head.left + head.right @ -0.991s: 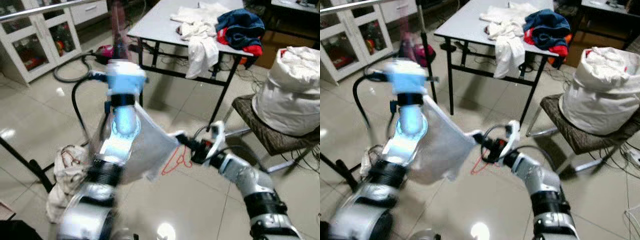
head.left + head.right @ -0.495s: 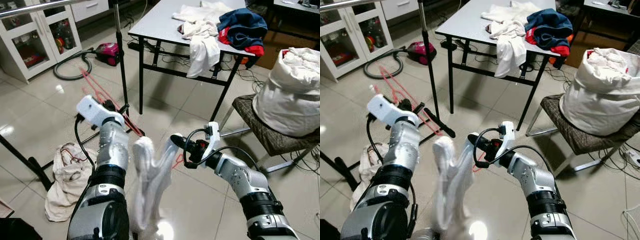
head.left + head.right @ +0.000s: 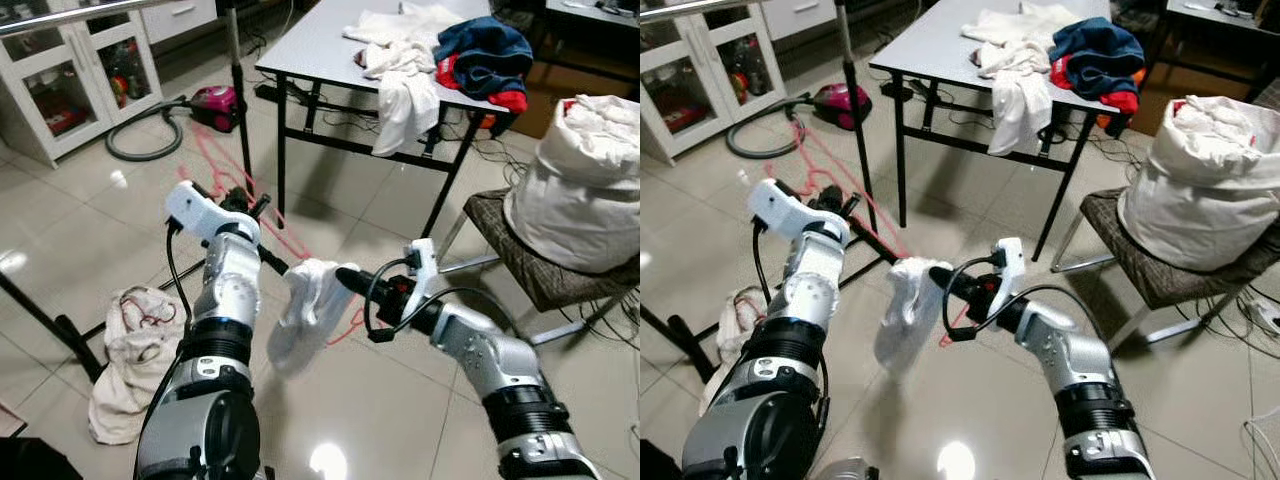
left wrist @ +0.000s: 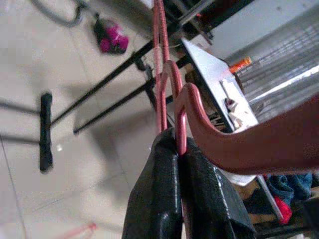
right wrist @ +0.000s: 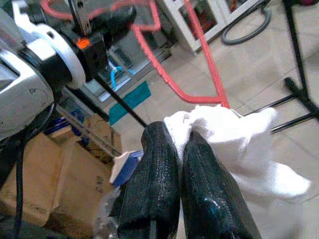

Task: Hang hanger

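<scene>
We are pinching the red hanger (image 4: 172, 94) in the left gripper (image 4: 178, 149) and the white garment (image 5: 234, 139) in the right gripper (image 5: 180, 144), so we are aiming to keep both grips tight while threading it on.

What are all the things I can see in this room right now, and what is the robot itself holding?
Hangers: two, red, one clamped in the left gripper, one on the floor.
White cloth: one, hanging from the right gripper, in mid-air between the arms.
Table: one, grey top, black legs, ahead.
Clothes pile: white, blue and red, on the table, one white piece drooping over its edge.
Chair: one, dark seat, at right.
White bundle: one, on the chair.
Vacuum cleaner: one, magenta, grey hose, on the floor.
Cabinet: white, glass doors, far left.
Cloth heap: one, whitish, on the floor at left.
Left gripper: shut on the hanger.
Right gripper: shut on the white cloth.
</scene>
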Tool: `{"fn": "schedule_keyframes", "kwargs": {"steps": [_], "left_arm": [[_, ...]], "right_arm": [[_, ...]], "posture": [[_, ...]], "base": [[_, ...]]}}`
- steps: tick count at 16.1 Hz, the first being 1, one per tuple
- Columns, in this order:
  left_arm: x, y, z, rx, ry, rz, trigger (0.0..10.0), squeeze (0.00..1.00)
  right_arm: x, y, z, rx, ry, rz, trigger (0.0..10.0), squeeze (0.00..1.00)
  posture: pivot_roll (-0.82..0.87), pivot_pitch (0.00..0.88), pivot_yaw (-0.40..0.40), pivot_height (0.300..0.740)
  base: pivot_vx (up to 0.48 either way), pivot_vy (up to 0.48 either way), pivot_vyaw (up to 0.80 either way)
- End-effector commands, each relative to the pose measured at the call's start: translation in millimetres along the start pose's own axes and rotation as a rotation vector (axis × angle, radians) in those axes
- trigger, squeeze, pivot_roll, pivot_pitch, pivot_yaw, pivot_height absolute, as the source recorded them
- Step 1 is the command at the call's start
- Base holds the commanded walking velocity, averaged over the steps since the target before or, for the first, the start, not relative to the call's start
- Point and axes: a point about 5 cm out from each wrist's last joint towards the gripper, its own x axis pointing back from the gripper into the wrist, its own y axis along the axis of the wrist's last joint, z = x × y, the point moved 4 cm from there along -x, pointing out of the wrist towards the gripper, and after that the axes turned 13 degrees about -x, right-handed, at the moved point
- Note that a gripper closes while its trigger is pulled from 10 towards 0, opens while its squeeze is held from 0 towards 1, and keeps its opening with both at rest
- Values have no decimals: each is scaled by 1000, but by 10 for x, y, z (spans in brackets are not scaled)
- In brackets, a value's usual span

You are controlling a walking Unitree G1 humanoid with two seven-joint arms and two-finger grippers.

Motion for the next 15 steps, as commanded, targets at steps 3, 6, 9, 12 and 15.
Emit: {"fn": "schedule_keyframes", "kwargs": {"steps": [3, 6, 9, 12, 15], "left_arm": [[41, -19, -167, 173, -21, -8, 10000, 0], [71, -67, -190, 141, -39, 4, 10000, 0], [85, -63, -295, 129, -96, 17, 10000, 0], [218, -119, -656, 193, -243, 72, 10000, 0], [326, -12, -963, 267, -370, 73, 10000, 0]], "right_arm": [[-3, 182, -44, -34, -57, -138, 0, 0], [-19, 322, -153, -125, -123, -209, 0, 0], [-66, 336, -59, -131, -75, -209, 0, 0], [-166, 310, 30, -162, -14, -162, 0, 0], [-217, 131, -68, -48, -64, -47, 0, 0]], "posture": [[25, 0, -28, 740], [25, 0, -26, 740], [27, 0, -25, 740], [32, 0, -23, 740], [37, 0, -22, 740]], "base": [[0, 0, 0], [0, 0, 0], [0, 0, 0], [0, 0, 0], [0, 0, 0]]}}
